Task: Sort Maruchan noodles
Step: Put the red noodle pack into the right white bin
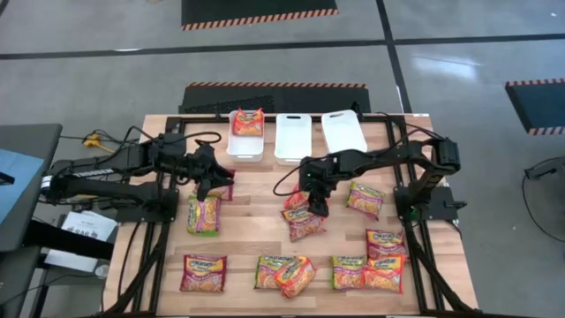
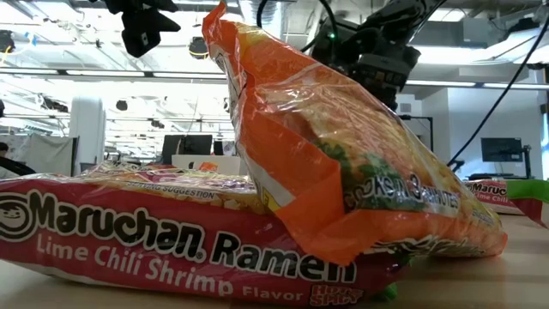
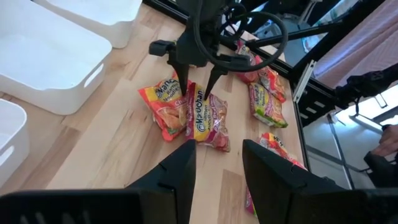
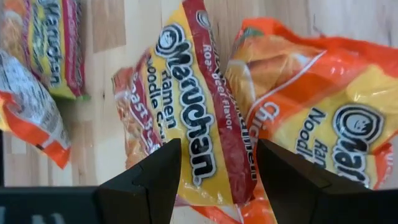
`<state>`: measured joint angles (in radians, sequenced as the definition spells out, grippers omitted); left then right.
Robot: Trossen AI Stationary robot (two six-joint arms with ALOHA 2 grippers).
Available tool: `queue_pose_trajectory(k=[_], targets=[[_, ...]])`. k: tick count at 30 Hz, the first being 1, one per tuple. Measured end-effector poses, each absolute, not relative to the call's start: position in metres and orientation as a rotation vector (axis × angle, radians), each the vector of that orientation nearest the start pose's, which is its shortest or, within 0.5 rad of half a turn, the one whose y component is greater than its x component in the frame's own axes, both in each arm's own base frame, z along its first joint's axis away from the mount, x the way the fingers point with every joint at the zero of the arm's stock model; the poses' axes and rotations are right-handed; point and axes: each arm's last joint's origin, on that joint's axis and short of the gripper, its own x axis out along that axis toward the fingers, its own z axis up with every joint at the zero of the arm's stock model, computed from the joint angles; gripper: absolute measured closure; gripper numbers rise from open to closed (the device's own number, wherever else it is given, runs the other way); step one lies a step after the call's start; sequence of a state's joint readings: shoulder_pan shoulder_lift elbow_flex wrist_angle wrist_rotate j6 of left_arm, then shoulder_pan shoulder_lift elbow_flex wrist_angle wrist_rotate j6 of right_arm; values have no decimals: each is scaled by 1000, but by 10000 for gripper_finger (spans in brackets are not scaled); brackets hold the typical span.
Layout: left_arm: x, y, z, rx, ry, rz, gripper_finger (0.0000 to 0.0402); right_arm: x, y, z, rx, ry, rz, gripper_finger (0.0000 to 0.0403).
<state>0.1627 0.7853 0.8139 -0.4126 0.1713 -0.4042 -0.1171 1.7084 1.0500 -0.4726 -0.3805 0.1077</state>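
Maruchan noodle packets lie scattered on the wooden table. At the table's middle, a red-and-yellow roast beef packet [image 4: 199, 106] stands tilted on its edge and leans against an orange chicken packet [image 4: 317, 106]. My right gripper [image 4: 217, 149] is open, pointing steeply down, with one finger on each side of the roast beef packet's raised edge [image 3: 196, 99]; I cannot tell whether they touch it. My left gripper [image 3: 217, 149] is open and raised over the table's left half, nothing between its fingers. A reddish packet [image 1: 226, 191] lies below it.
Three white bins stand along the far edge; the left bin [image 1: 231, 141] holds an orange packet [image 1: 248, 121], and the middle bin [image 1: 292, 137] and right bin [image 1: 343, 131] show no packets. More packets lie at the left [image 1: 204, 215], along the near edge [image 1: 204, 274] [image 1: 284, 274] and at the right [image 1: 385, 240].
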Motion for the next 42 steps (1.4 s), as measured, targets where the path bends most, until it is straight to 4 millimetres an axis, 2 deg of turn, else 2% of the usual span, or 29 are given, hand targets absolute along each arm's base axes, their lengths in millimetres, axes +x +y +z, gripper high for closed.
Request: queue_pose_trajectory(k=[7, 11, 18, 24, 26, 37, 42], targets=[[164, 22, 321, -463, 376, 68, 285, 325, -25, 176, 358, 1129, 136, 169], [164, 22, 321, -463, 376, 69, 285, 325, -24, 166, 396, 1188, 114, 192], [164, 22, 321, -464, 378, 70, 285, 326, -20, 161, 439, 1214, 100, 284], [163, 22, 319, -482, 398, 78, 285, 326, -18, 168, 464, 1222, 83, 376], [163, 22, 319, -494, 405, 82, 285, 329, -16, 173, 461, 1224, 88, 392], [162, 22, 317, -492, 425, 86, 285, 345, -4, 216, 432, 1214, 120, 397], [162, 22, 317, -471, 427, 81, 285, 350, -4, 226, 424, 1189, 118, 387]])
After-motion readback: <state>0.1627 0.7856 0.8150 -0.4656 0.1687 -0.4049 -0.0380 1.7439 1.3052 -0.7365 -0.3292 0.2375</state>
